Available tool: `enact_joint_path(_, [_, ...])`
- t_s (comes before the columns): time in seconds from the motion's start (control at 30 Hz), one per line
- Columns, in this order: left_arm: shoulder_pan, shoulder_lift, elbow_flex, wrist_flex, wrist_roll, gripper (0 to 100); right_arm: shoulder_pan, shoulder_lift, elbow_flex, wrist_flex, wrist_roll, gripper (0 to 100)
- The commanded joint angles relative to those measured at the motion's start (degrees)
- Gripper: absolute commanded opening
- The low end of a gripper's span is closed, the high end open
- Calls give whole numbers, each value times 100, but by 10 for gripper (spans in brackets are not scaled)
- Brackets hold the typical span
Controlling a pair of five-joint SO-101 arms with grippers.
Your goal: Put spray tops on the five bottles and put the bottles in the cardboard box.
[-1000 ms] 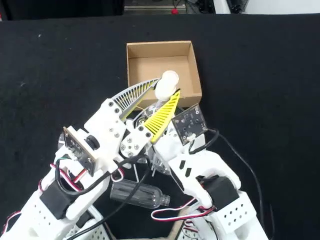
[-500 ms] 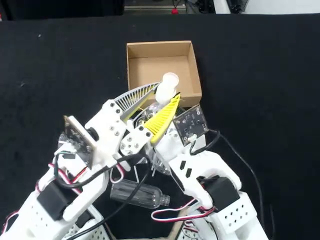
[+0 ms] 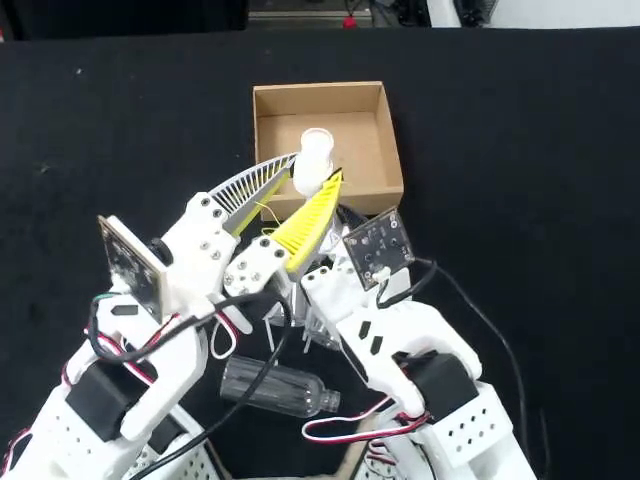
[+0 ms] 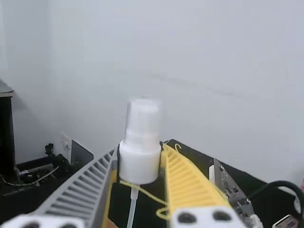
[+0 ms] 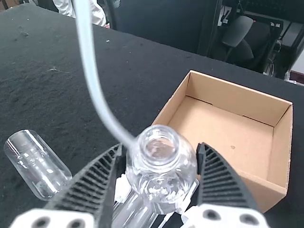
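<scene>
Left claw (image 4: 140, 159) clamps a spray top (image 4: 141, 140) raised high, while right claw (image 5: 159, 154) grips a bottle (image 5: 160, 164) upright.

White, yellow and brown against black

The spray top (image 4: 140, 137) is white; the left gripper (image 4: 140, 153) has one yellow ribbed finger, one grey; the bottle (image 5: 160, 161) is clear, the cardboard box (image 3: 265, 125) plain brown, the table (image 3: 520, 150) black.

Cardboard box (image 3: 318, 88) sits mid-table (image 3: 520, 150), far side from the arm bases. Spray top (image 3: 313, 160) hangs over box's near half, btwn fingers of left gripper (image 3: 316, 170). Its tube (image 5: 88, 57) runs down to the mouth of upright bottle (image 5: 160, 159), which stands w/in right gripper (image 5: 159, 152), just in front of box. Second bottle (image 3: 275, 388) lies on its side on table, nearer the bases, btwn the two arms.
</scene>
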Motion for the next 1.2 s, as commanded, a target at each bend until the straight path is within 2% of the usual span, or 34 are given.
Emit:
enact_joint_path(0.0, [-75,-26,-409,-9,536,61,-62,-92,-303,-35,-53,169])
enact_joint_path(0.3, [-242,35,-435,-44,527,61,-70,-92,-303,-35,-53,169])
enact_joint_path(0.43, [-708,35,-207,-695,563,61,-70,-92,-303,-35,-53,169])
enact_joint_path(0.53, [-778,35,-92,-949,563,61,-70,-92,-303,-35,-53,169])
enact_joint_path(0.63, [-752,35,-92,-941,571,61,-70,-92,-303,-35,-53,169])
enact_joint_path(0.87, [-198,18,-127,-756,536,61,-70,-92,-303,-35,-53,169])
enact_joint_path(1.03, [-242,35,-92,-246,527,61,-70,-92,-303,-35,-53,169])
enact_joint_path(1.17, [-488,0,-92,-149,527,61,-70,-92,-303,-35,-53,169])
